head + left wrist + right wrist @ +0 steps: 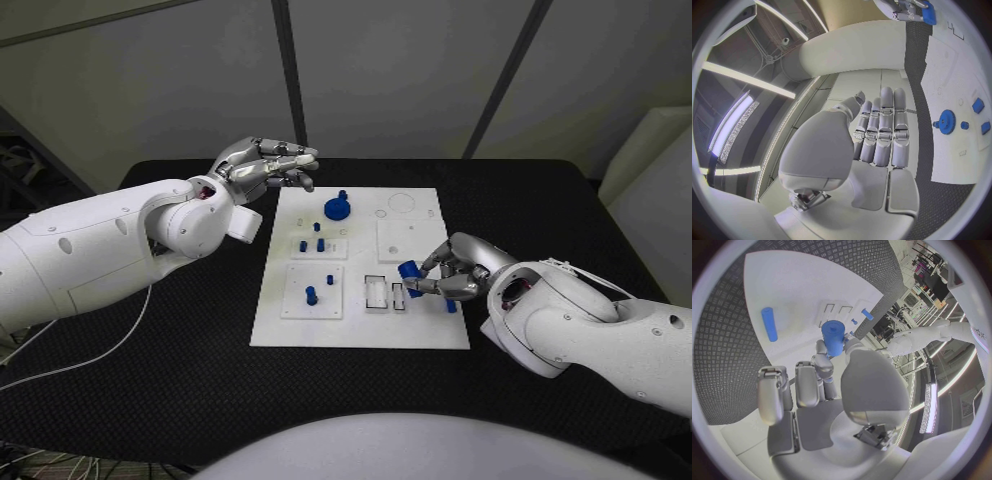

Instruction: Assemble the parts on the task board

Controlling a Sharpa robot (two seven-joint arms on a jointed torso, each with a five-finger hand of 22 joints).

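**Small blue part pinched over the board's right side; handling is light and rigid**

The black desk carries the white task board at its middle, a flat plate with raised white blocks and shallow slots. It looks stiff and heavy enough to stay put under light pressing, though a sideways shove could slide it on the desk.

The left robot hand hangs above the desk just off the board's far left corner, fingers curled in together with nothing in them. The right robot hand sits over the board's right side, its thumb and a finger pinched on a short blue cylinder that is tilted between them, beside the pair of rectangular slots.

The blue gear stands at the far side of the board. Small blue pegs stand in the blocks on the left, and one slim blue pin lies flat on the board near the right robot hand.

All these parts look like hard plastic: very light, rigid, not fragile, but smooth and round, so likely to twist or slip in metal fingertips. The held cylinder is best kept gripped across its sides near the upper end, leaving the lower end free to enter a hole. The lying pin would probably need a pinch across its middle.
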